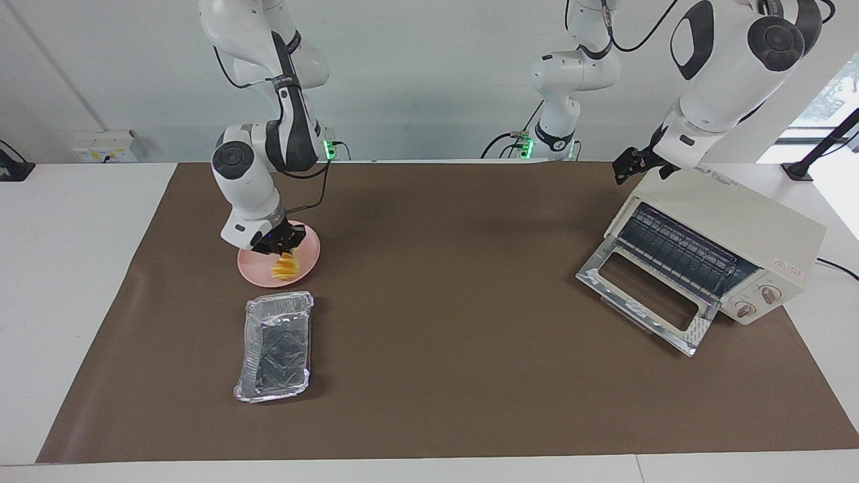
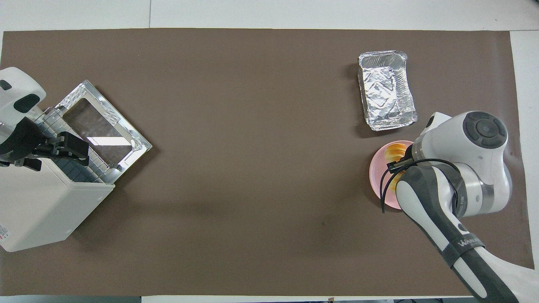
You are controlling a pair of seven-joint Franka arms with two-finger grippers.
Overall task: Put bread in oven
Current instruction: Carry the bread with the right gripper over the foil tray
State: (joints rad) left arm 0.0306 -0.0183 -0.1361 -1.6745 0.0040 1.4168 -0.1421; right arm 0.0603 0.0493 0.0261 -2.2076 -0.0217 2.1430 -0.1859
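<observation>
The bread, a yellow-orange ridged loaf, rests on a round pink plate toward the right arm's end of the table. My right gripper is down on the plate, shut on the bread's middle. In the overhead view the right arm's wrist covers the gripper, and only part of the bread shows on the plate. The cream-white oven stands at the left arm's end with its glass door dropped open. My left gripper hangs open over the oven's top edge, holding nothing.
A crinkled silver foil tray lies empty just farther from the robots than the plate. A brown mat covers the table between the plate and the oven. The oven's wire rack shows inside.
</observation>
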